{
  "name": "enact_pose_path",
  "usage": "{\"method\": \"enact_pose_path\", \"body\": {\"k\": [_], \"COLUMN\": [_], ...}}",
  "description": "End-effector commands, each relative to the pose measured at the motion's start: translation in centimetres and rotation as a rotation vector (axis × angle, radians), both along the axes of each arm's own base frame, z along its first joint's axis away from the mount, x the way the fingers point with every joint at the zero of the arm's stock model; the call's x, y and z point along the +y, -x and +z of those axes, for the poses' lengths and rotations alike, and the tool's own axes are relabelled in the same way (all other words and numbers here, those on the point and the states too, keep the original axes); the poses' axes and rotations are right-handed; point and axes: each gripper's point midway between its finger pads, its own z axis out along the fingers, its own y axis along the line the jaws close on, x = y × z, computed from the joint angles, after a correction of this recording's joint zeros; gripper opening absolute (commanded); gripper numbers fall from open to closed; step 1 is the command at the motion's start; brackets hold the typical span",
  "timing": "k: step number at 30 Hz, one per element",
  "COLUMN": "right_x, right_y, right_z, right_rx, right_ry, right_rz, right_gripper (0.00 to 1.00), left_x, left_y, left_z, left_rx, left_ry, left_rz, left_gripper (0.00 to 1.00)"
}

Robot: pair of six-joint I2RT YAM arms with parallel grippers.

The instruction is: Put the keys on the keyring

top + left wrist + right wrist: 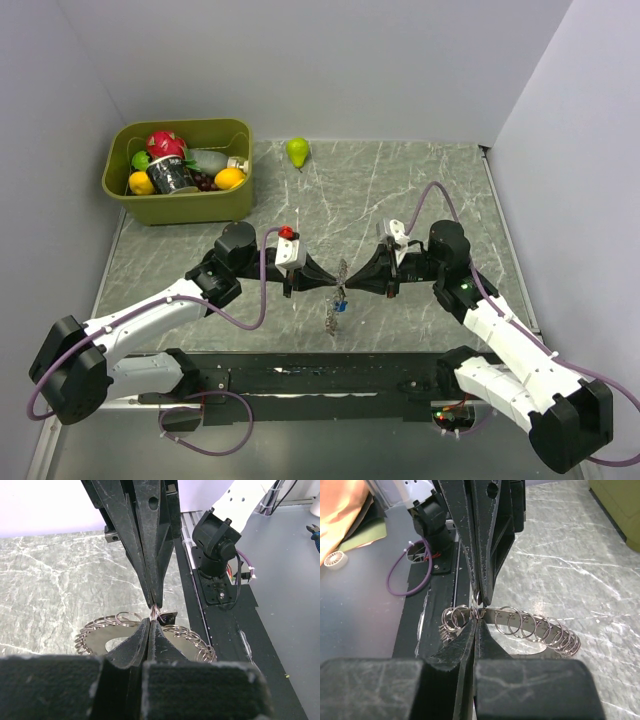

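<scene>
The keyring (330,320) is a flat grey metal ring with many small wire loops along its rim. It hangs edge-on between the two grippers at the table's middle front. My left gripper (328,282) and right gripper (352,280) meet tip to tip. Both are shut on one small wire loop at the ring's rim. The left wrist view shows the ring (100,635) under my closed left gripper (151,620). The right wrist view shows the ring (540,626) under my closed right gripper (476,619). A blue key tag (341,306) hangs at the ring. Other keys are hidden.
An olive bin (180,205) with fruit stands at the back left. A green pear (297,151) lies at the back middle. A small red thing (288,232) shows just behind the left gripper. The black mounting rail (330,375) runs along the near edge.
</scene>
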Motion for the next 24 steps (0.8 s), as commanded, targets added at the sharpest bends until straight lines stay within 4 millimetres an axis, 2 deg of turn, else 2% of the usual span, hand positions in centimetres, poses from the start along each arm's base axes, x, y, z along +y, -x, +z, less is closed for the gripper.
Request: {"method": "enact_pose_path", "body": {"k": [1, 10, 24], "right_x": [0.0, 0.0, -0.1], "right_y": [0.0, -0.5, -0.4], "right_z": [1.9, 0.5, 0.1], "right_rx": [-0.063, -0.029, -0.014], "right_ry": [-0.027, 0.002, 0.017], "right_rz": [0.013, -0.007, -0.012], "right_gripper": [0.0, 0.0, 0.0], "left_x": [-0.3, -0.1, 0.3], "left_y": [0.3, 0.6, 1.5], "left_z": [3.8, 4.1, 4.7], "left_rx": [-0.104, -0.113, -0.129], "left_ry": [0.091, 0.106, 0.127], "left_rz": [-0.032, -0.033, -0.064], "left_gripper": [0.01, 0.01, 0.01]}}
